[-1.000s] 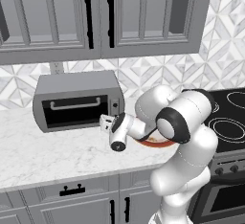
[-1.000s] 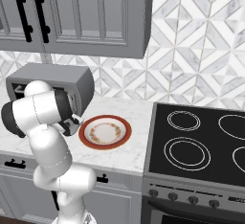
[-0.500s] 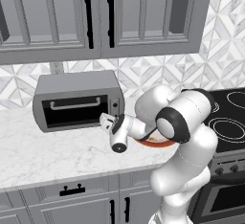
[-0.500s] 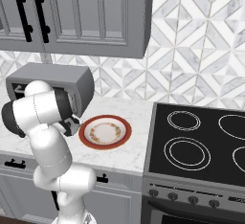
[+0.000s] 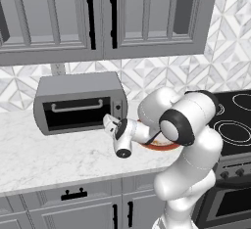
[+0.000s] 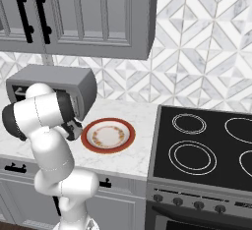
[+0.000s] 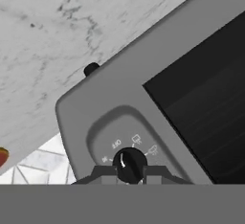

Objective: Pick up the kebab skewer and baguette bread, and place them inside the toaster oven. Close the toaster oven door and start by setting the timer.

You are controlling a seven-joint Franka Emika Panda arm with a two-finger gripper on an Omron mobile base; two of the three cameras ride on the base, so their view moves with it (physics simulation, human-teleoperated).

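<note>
The boxy silver-grey toaster oven (image 5: 78,103) sits on the white marble counter (image 5: 44,157), its dark glass door (image 5: 77,114) shut. On the panel right of that door, the two-finger gripper (image 7: 130,170) is clamped on the black timer knob (image 7: 129,163). Judged step: setting the timer; next, twist the knob.

Two base views look forward and down from behind the arm — sharing the boxy silver-grey toaster oven (image 5: 78,101) (left and right sides); the rolled hand view sits close against its black knob (image 7: 128,164).
</note>
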